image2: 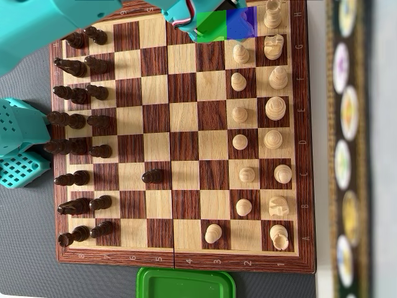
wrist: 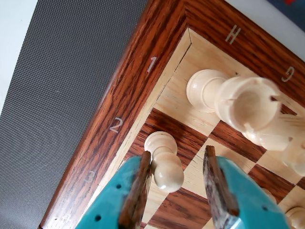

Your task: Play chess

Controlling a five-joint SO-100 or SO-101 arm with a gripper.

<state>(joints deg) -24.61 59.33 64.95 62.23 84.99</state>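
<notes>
A wooden chessboard [wrist: 133,86] lies on a grey mat. In the wrist view my gripper [wrist: 177,152] is open around a white pawn [wrist: 164,164] on the dark square beside the "2" mark, near the H corner. The left finger [wrist: 138,191] is against the pawn's head. The right finger [wrist: 217,183] is apart from it. A white rook [wrist: 248,102] stands just behind, in the corner. In the overhead view the gripper [image2: 211,25] is at the board's [image2: 304,155] top edge and hides that pawn. The rook [image2: 273,12] shows to its right.
White pieces fill the right two columns in the overhead view and black pieces the left two. One black pawn [image2: 151,176] and one white pawn [image2: 213,233] stand advanced. A green container [image2: 186,284] is below the board, and the teal arm base [image2: 22,130] is at left.
</notes>
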